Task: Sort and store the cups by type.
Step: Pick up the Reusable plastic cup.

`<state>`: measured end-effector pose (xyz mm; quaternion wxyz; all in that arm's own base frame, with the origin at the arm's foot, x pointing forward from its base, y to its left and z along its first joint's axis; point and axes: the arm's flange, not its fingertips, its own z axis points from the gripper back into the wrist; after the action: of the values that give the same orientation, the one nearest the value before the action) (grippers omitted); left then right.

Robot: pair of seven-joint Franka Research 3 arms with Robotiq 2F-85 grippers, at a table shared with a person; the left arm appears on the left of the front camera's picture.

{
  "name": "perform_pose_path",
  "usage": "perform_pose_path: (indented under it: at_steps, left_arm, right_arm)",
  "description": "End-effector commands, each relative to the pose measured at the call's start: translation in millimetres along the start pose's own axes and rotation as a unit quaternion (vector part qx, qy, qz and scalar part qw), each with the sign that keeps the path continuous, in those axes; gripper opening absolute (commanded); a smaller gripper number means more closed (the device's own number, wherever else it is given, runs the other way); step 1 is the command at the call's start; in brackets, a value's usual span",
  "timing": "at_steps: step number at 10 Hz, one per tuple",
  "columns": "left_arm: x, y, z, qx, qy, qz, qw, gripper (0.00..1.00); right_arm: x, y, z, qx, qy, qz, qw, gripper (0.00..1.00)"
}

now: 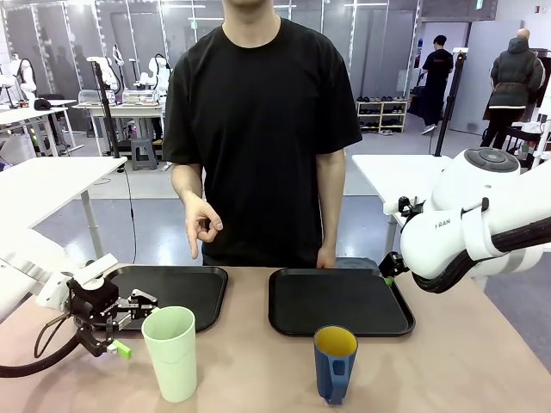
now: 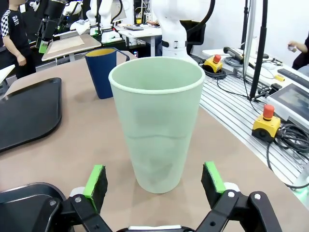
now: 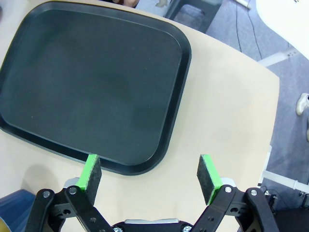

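Observation:
A tall pale green tumbler (image 1: 170,353) stands upright on the table in front of the left tray. My left gripper (image 1: 127,325) is just to its left, open and level with it. In the left wrist view the tumbler (image 2: 157,121) stands between and just beyond the spread green pads of my left gripper (image 2: 154,178), untouched. The dark blue mug (image 1: 335,361) with its yellow inside stands in front of the right tray, and it also shows behind the tumbler as the mug (image 2: 104,70). My right gripper (image 3: 149,174) hangs open and empty over the near right corner of the right tray (image 3: 91,82).
Two black trays, the left tray (image 1: 185,288) and the right tray (image 1: 340,301), lie side by side at the far edge. A person stands behind them, one hand (image 1: 200,228) pointing down over the left tray. My right arm (image 1: 482,228) reaches in from the right.

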<state>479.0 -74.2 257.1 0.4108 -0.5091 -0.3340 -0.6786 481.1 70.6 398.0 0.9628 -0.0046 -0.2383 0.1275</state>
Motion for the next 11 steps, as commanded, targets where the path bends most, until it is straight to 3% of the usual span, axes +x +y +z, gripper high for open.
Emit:
perform_pose_path:
  at_steps: [1,5,11]
  left_arm:
    - [-5,8,-5,-0.013,-0.022,-0.009,1.0,1.0]
    - [-20,14,-31,-0.027,-0.038,-0.007,0.999,1.0]
    - [-14,16,-54,-0.041,-0.066,-0.017,0.997,1.0]
  right_arm:
    - [-1,0,0,-0.001,0.0,0.002,1.0,1.0]
    - [-1,0,0,-0.001,0.0,0.002,1.0,1.0]
    - [-1,0,0,-0.001,0.0,0.002,1.0,1.0]
